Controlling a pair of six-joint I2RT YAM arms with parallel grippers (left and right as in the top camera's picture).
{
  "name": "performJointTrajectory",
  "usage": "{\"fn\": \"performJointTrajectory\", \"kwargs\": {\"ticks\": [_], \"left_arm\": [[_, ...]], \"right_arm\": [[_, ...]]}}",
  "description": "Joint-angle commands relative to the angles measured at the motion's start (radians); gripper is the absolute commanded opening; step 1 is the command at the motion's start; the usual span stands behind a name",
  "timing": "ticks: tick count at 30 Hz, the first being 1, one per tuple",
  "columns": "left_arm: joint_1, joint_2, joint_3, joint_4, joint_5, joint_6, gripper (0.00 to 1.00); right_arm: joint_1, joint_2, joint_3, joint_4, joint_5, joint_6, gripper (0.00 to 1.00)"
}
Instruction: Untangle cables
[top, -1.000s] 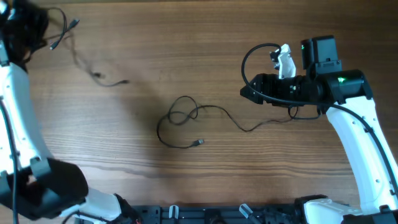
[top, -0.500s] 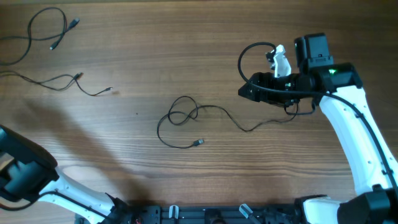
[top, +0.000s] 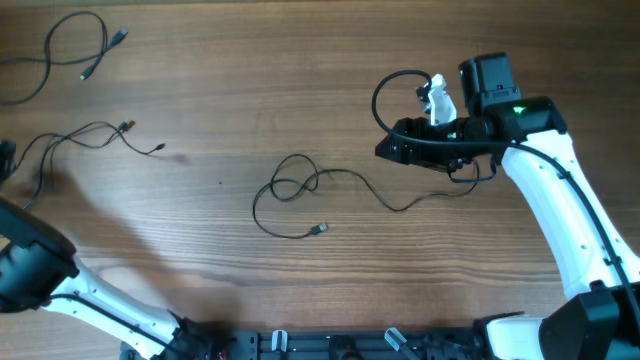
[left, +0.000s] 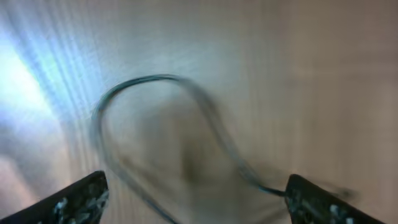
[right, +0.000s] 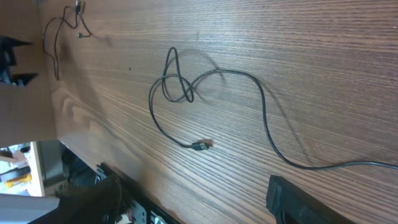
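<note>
Overhead, three thin black cables lie apart on a wooden table (top: 440, 290), each far slimmer than the robot's fingers. The far-left cable (top: 104, 35) sits in the far left corner as one open curl, with two small plug ends near each other. The left cable (top: 95, 128) lies nearer, close to the left edge, in a loose wavy line with small plugs toward its right. The middle cable (top: 345, 175) rests at the table's centre: two small overlapping loops cross like a loose knot, one strand curves near to a silvery plug (top: 319, 230), and the other runs right and passes beneath the right arm. The right gripper (top: 385, 150) hovers to the right of this cable, its fingers spread apart with nothing between them; the cable lies flat on the wood below. The left gripper (left: 196, 190) is seen from its wrist camera in a motion-blurred picture, its two dark fingertips wide apart and clamping nothing. Beyond them a blurred cable arch (left: 155, 79) shows against the wood; which cable it belongs to cannot be told.
</note>
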Motion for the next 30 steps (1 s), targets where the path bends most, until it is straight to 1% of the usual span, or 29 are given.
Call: {"fn": "performJointTrajectory", "kwargs": {"ticks": [1,4,6,7,8,12,14,16,17,19,24,25,29,30], "left_arm": [[0.089,0.015,0.001,-0.026,-0.002,-0.091,0.92],[0.118,0.015,-0.012,-0.027,0.095,-0.135,0.92],[0.119,0.016,-0.032,-0.026,0.097,-0.140,0.91],[0.119,0.016,-0.048,-0.022,0.097,-0.141,0.84],[0.119,0.016,-0.085,0.003,0.097,-0.159,0.82],[0.119,0.016,-0.174,0.087,0.097,-0.158,0.80],[0.116,0.016,-0.207,0.122,0.097,-0.158,0.77],[0.111,0.016,-0.233,0.151,0.097,-0.158,0.76],[0.109,0.016,-0.244,0.164,0.097,-0.158,0.71],[0.105,0.016,-0.272,0.199,0.099,-0.158,0.53],[0.094,0.016,-0.314,0.273,0.109,-0.158,0.24],[0.090,0.016,-0.324,0.294,0.129,-0.158,0.20],[0.067,0.036,-0.351,0.340,0.146,-0.158,0.19],[0.056,0.053,-0.351,0.354,0.148,-0.158,0.15]], "right_arm": [[0.017,0.017,0.001,0.019,0.006,0.004,0.77],[0.022,0.017,0.001,0.042,0.006,0.006,0.77],[0.022,0.017,0.001,0.042,0.006,0.027,0.77],[0.022,0.017,0.001,0.043,0.005,0.032,0.77],[0.022,0.017,0.001,0.044,0.006,0.032,0.77],[0.022,0.017,0.001,0.044,0.006,0.032,0.78],[0.022,0.017,0.001,0.044,0.006,0.032,0.78],[0.022,0.017,0.001,0.045,0.006,0.033,0.75],[0.022,0.017,0.001,0.048,0.006,0.042,0.74],[0.022,0.017,0.001,0.055,0.006,0.058,0.74],[0.022,0.017,0.001,0.055,0.006,0.058,0.74],[0.022,0.017,0.001,0.055,0.006,0.058,0.74],[0.022,0.017,0.001,0.048,0.005,0.059,0.75],[0.023,0.017,0.001,0.043,0.005,0.059,0.74]]}}
